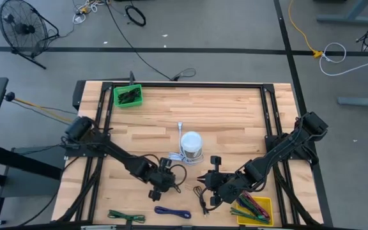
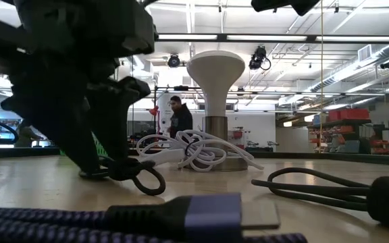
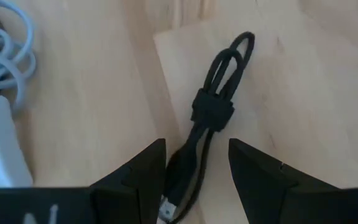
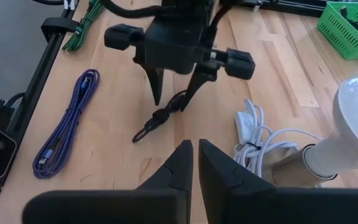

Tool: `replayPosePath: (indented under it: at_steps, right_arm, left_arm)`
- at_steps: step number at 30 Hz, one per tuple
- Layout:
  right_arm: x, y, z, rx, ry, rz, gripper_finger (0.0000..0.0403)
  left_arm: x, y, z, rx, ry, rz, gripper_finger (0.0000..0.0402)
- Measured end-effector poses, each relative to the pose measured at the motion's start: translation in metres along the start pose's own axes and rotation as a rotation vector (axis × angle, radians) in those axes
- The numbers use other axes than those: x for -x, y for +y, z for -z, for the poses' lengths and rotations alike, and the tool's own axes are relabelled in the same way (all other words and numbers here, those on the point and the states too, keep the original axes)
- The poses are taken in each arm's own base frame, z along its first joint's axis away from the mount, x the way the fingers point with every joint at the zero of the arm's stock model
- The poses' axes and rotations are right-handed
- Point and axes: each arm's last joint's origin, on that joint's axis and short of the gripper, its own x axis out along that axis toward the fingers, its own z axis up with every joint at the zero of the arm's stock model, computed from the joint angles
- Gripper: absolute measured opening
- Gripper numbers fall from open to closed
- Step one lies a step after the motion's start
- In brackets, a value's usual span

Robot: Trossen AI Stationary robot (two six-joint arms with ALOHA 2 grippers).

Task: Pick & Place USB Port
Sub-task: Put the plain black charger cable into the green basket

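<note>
Going from the left side of the pale wooden table (image 1: pixel 235 115) to the right, the left gripper (image 4: pixel 174 93) is reaching down over a short black cable tied in a bundle with a strap (image 3: pixel 213 124), and its two dark fingers (image 3: pixel 138 177) are standing wide apart, one on each side of the cable, not squeezing it yet. I think it is hanging there like that so it can close and pick the cable up. The black cable is lying flat on the wood, near the front edge, just right of the middle. It is short and thin. In the right wrist view its loop end is pointing away from the left gripper and toward the purple braided cable (image 4: pixel 67 124), and its plug end is sitting right between the left fingers. Just beside it, in the middle of the table, a white lamp with a round top (image 1: pixel 191 144) is standing up, with its white cord (image 4: pixel 260 140) lying in loops at its foot. A little further right, the right gripper (image 4: pixel 193 152) is waiting with its fingers pinched together and nothing in them, looking toward the left gripper. Behind it, near the front right corner, a yellow tray (image 1: pixel 265 204) is holding some coloured cables. I guess the black cable may be going there or into the green basket (image 1: pixel 128 96) at the back left, but I cannot tell which.
</note>
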Motion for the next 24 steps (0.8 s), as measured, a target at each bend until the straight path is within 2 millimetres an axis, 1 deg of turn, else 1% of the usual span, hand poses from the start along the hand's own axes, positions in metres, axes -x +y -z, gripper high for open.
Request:
replayPosePath:
  at_steps: [4,8,10,11,13,15,16,24]
  right_arm:
    - [-0.0001,0.0002,0.0004,0.001,0.005,-0.007,0.0027]
    - [-0.0001,0.0002,0.0004,0.004,0.005,-0.007,0.0027]
    - [-0.0001,0.0002,0.0005,0.004,0.005,-0.007,0.0027]
    - [-0.0001,0.0002,0.0005,0.004,0.005,-0.007,0.0027]
    - [-0.0001,0.0001,0.0005,0.004,0.006,-0.007,0.0027]
    - [-0.0001,0.0001,0.0005,0.004,0.006,-0.007,0.0027]
    - [-0.0001,0.0002,0.0006,0.005,0.006,-0.007,0.0027]
    - [0.0,0.0,0.0008,0.007,0.009,-0.006,0.0027]
  left_arm:
    - [-0.0082,-0.0013,0.0024,-0.004,0.019,0.011,0.0181]
    - [-0.0096,-0.0007,0.0024,0.006,0.021,0.005,0.0177]
    - [-0.0098,0.0005,0.0022,0.012,0.02,0.005,0.0159]
    - [-0.0099,0.0005,0.0022,0.016,0.021,0.009,0.0143]
    - [-0.0098,0.0008,0.0022,0.04,0.023,0.016,0.0098]
    - [-0.0101,0.0024,0.002,0.053,0.031,0.049,0.0041]
    - [-0.01,0.0033,0.0018,0.068,0.033,0.062,0.0024]
    - [-0.0089,0.0047,0.0011,0.134,0.026,0.058,0.0014]
